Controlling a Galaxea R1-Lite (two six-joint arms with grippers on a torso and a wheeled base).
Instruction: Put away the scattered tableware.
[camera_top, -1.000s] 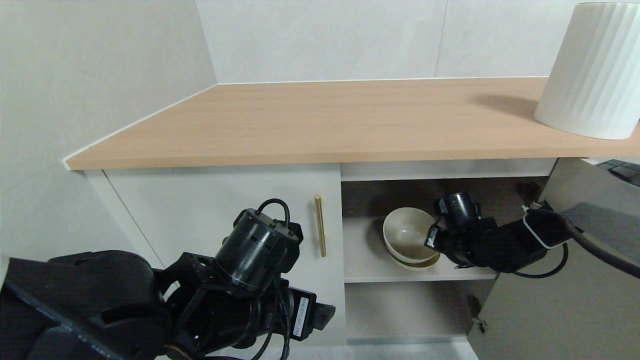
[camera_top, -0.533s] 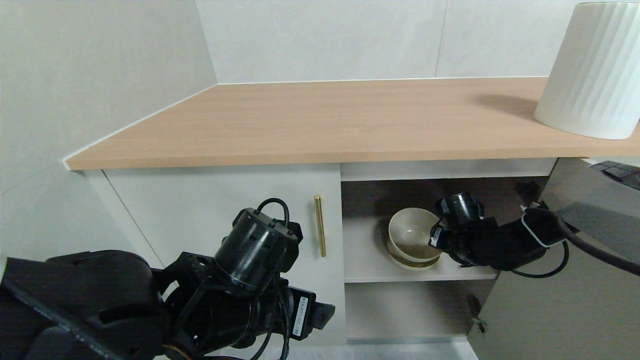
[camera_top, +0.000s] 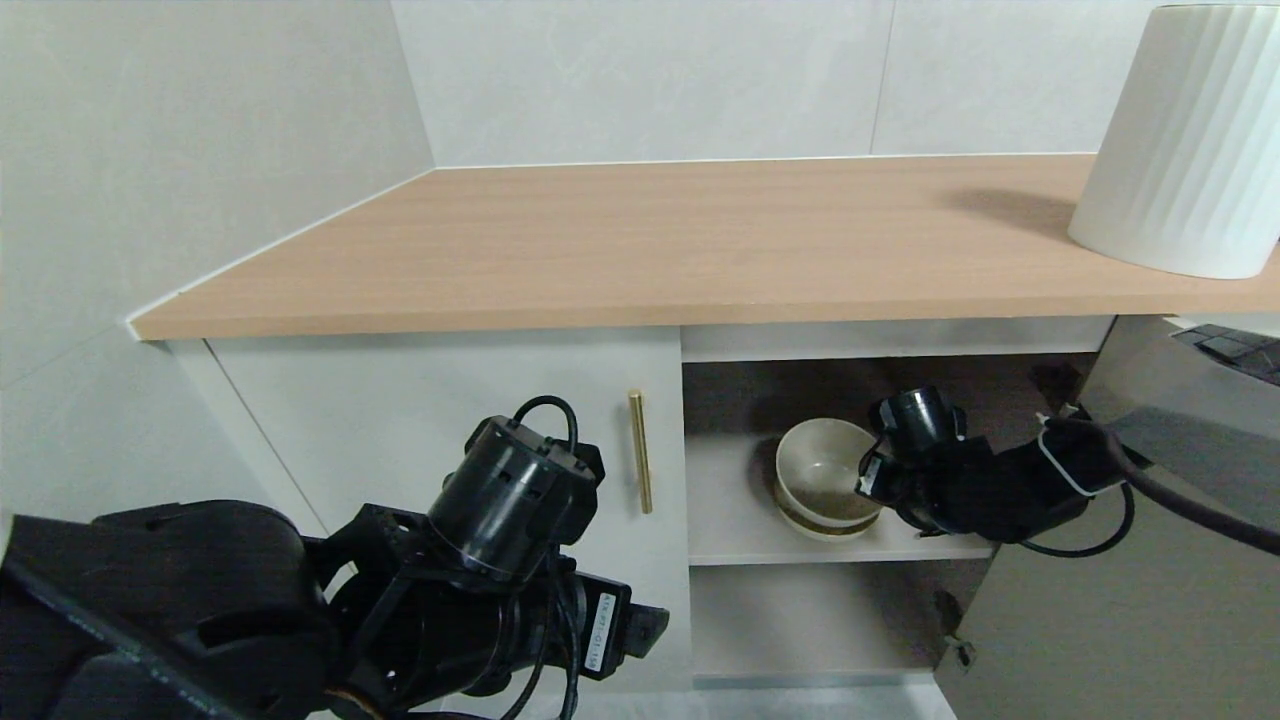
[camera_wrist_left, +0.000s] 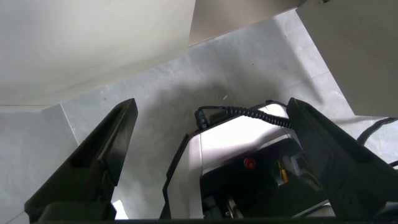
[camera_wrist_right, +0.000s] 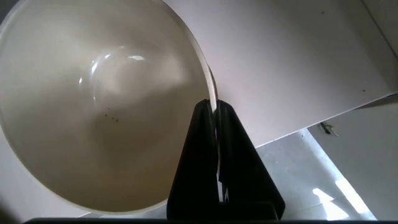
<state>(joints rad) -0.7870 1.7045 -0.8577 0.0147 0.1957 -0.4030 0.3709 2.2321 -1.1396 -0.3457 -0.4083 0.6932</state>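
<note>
Bowl (camera_top: 822, 472), cream-coloured and glossy inside, sits on the upper shelf (camera_top: 730, 515) of the open cabinet (camera_top: 880, 340), nested in a second dish (camera_top: 835, 527) with a darker, olive rim just beneath it; whether it rests fully on that dish or is carried slightly above it cannot be told. On the side of the bowl away from the closed door, the right hand (camera_top: 868, 478) has its two dark fingers pinched shut on the bowl's rim, one inside and one outside, as the right wrist view shows close up: the bowl (camera_wrist_right: 106, 106), the right hand (camera_wrist_right: 216, 149) clamped on its edge, and the white shelf (camera_wrist_right: 298, 68) behind. Beside the bowl, across the cabinet's middle, the closed door (camera_top: 440, 400) carries an upright brass handle (camera_top: 640, 465). Above the bowl runs the wooden table (camera_top: 650, 240), with a ribbed white vessel (camera_top: 1180, 140) standing far along it past the bowl's side. Well away from the bowl, low in front of the closed door, the left hand (camera_wrist_left: 211, 155) is spread wide over grey floor (camera_wrist_left: 155, 99), gripping nothing.
</note>
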